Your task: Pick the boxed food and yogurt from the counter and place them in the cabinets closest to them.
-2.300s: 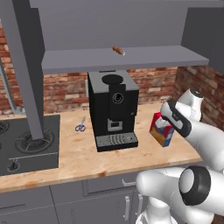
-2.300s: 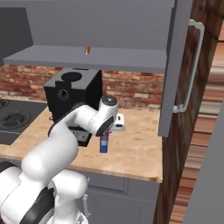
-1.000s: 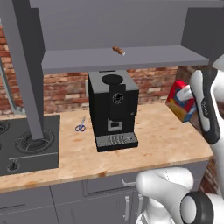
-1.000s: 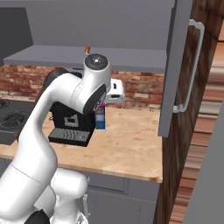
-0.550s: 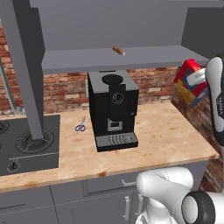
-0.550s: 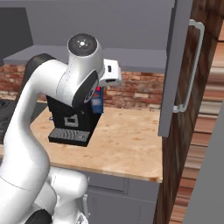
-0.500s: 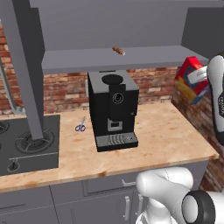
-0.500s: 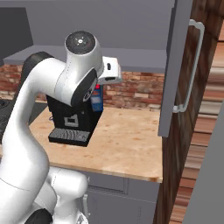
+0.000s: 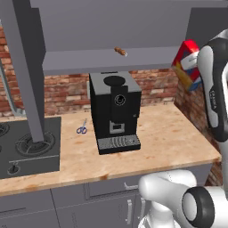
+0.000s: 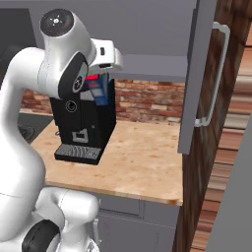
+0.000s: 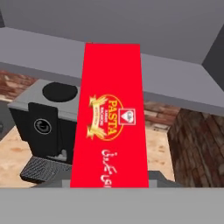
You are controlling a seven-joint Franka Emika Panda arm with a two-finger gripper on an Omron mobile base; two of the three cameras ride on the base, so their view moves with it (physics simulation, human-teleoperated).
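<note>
The boxed food (image 9: 187, 63), a red carton with blue and yellow print, hangs in the air at the right, level with the open cabinet's shelf (image 9: 102, 60). My gripper (image 10: 100, 79) is shut on it, just in front of the shelf's edge. In the hand view the boxed food (image 11: 110, 122) runs up the middle with a gold pasta emblem, and the grey shelf (image 11: 175, 84) lies behind it. The counter (image 9: 169, 133) stretches below. The yogurt is out of view.
A black coffee machine (image 9: 115, 111) stands mid-counter under the shelf, with blue scissors (image 9: 81, 129) and a stovetop (image 9: 26, 149) to its left. A small brown item (image 9: 120, 51) lies on the shelf. The open cabinet door (image 10: 196, 78) with its handle hangs at the right by a brick wall.
The arm has lifted the boxed food from just above the counter up to the level of the cabinet shelf, and it kept rising over the last half second.
</note>
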